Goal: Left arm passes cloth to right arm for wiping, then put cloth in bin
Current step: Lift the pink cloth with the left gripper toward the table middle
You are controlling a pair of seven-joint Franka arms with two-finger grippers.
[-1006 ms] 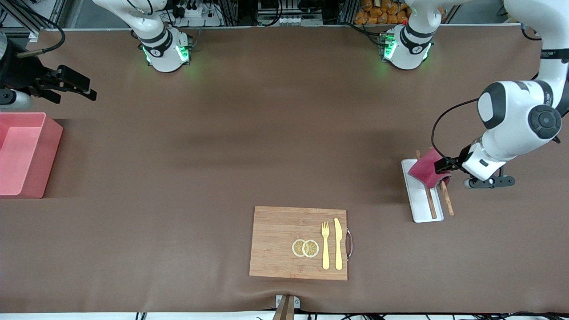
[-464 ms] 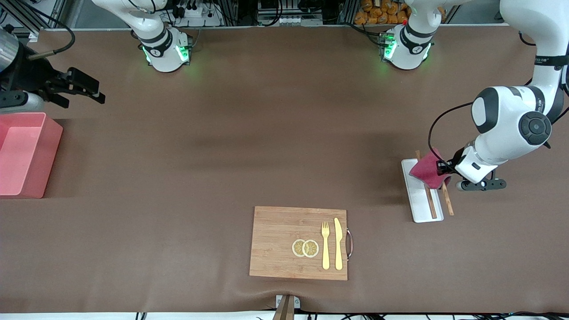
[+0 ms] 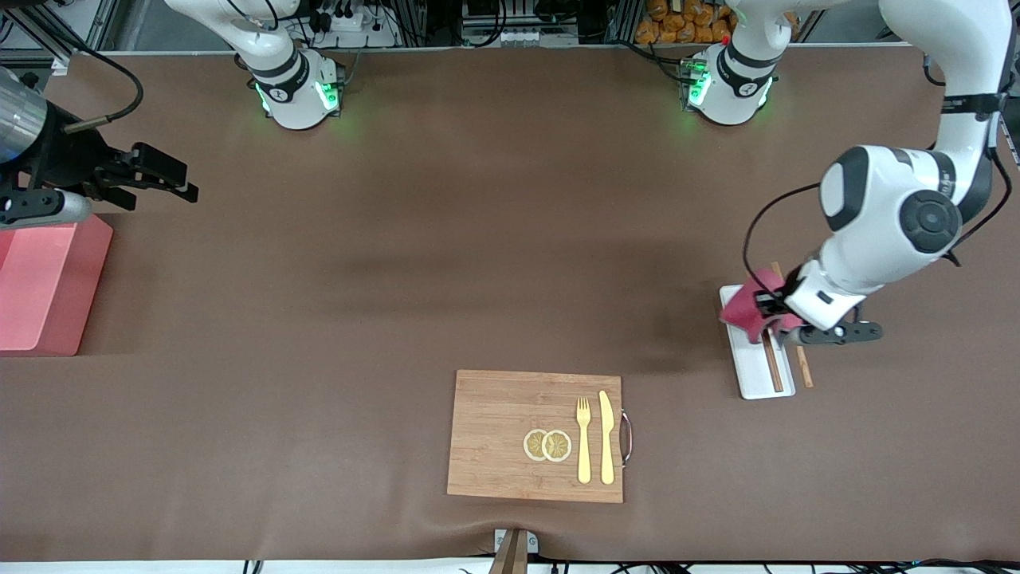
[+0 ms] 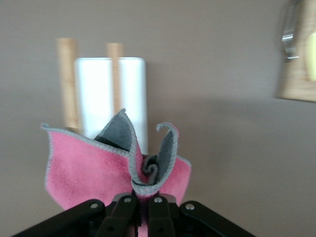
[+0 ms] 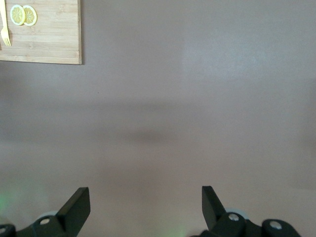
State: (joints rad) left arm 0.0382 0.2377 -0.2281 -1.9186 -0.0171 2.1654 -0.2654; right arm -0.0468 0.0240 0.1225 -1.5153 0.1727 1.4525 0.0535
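Note:
The magenta cloth [image 3: 743, 307] with its grey edge hangs bunched from my left gripper [image 3: 766, 306], which is shut on it just above the white tray [image 3: 755, 373]. In the left wrist view the cloth [image 4: 84, 170] is pinched in folds between the shut fingers of the left gripper [image 4: 140, 198]. My right gripper [image 3: 177, 180] stands open and empty over the bare mat beside the pink bin [image 3: 86, 271], at the right arm's end of the table. The right wrist view shows that gripper [image 5: 144, 197] with nothing between its fingers.
Two wooden chopsticks [image 3: 773, 365] lie on and beside the tray. A wooden board [image 3: 494, 434] near the front camera carries two lemon slices [image 3: 547, 445], a yellow fork [image 3: 583, 438] and a knife [image 3: 606, 437].
The left gripper has shut on the cloth and carried it a little toward the table's middle, over the tray. The right gripper has drifted slightly inward from the bin.

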